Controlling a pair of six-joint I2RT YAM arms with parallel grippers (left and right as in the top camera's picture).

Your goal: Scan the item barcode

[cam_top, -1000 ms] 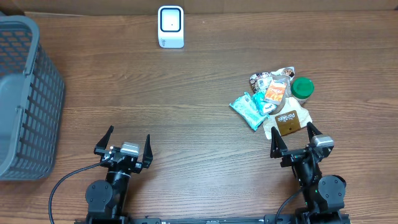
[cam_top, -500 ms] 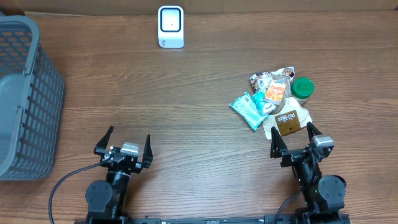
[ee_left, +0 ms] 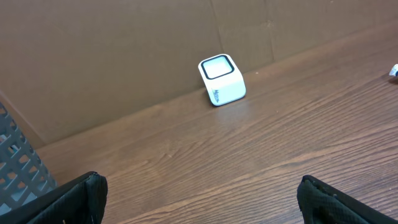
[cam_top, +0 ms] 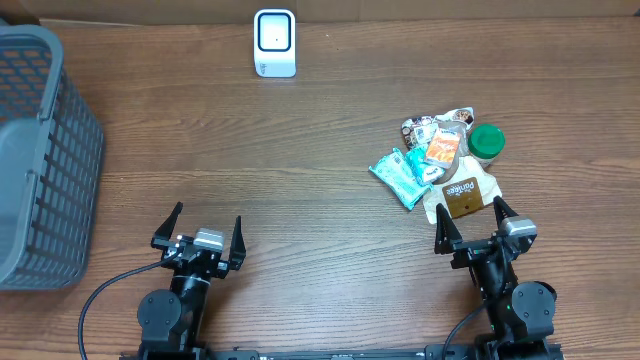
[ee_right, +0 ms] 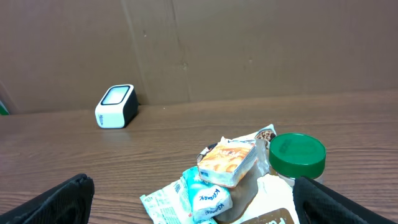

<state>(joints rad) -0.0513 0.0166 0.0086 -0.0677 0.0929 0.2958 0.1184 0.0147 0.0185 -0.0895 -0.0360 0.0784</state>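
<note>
Nothing moved: one scanner [cam_top: 274, 42], one basket [cam_top: 80, 170], one green-lidded jar [cam_top: 487, 142].

white scanner [ee_right: 116, 106], snack packets [ee_right: 227, 163], green-lidded jar [ee_right: 297, 155]

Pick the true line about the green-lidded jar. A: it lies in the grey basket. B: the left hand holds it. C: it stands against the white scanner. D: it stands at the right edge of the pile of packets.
D: the green-lidded jar stands at the right side of the packets, just beyond the open right hand.
</note>
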